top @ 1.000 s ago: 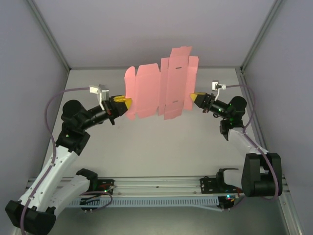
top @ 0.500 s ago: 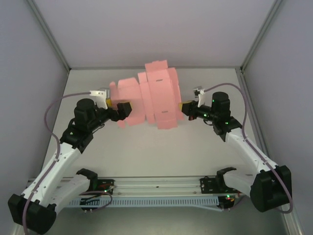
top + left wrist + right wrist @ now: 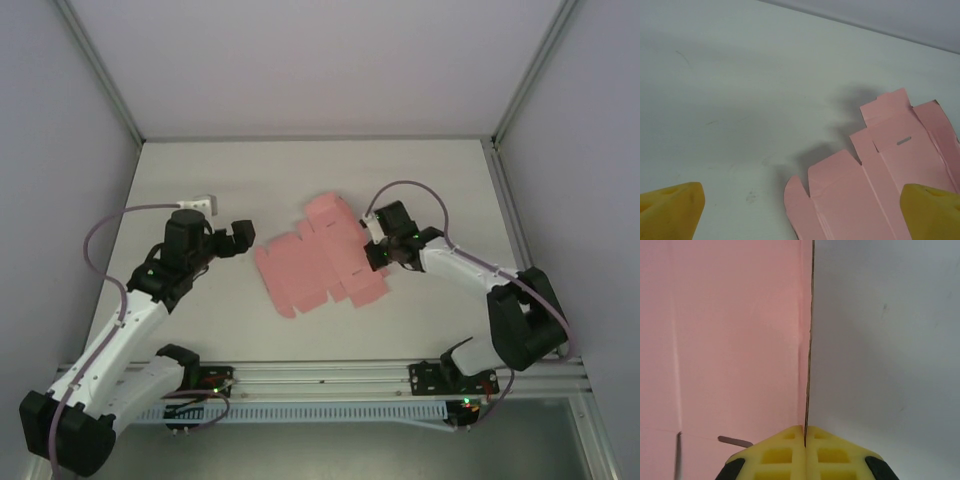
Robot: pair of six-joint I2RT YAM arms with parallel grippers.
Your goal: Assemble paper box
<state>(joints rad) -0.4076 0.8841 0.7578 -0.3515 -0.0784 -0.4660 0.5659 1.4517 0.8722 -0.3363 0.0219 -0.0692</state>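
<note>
The flat pink paper box (image 3: 315, 265) rests mid-bench (image 3: 200, 180). The right gripper (image 3: 374, 252) pinches its right edge. The left gripper (image 3: 247, 239) is spread wide, just beside its left edge.

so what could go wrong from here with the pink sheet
1. The right fingers pinch only the thin edge of the flat paper box sheet; a pull could crease or tear it, or it may slip out.
2. The left fingers are open and off the sheet, so one-sided motion may drag or swing it across the table.
</note>
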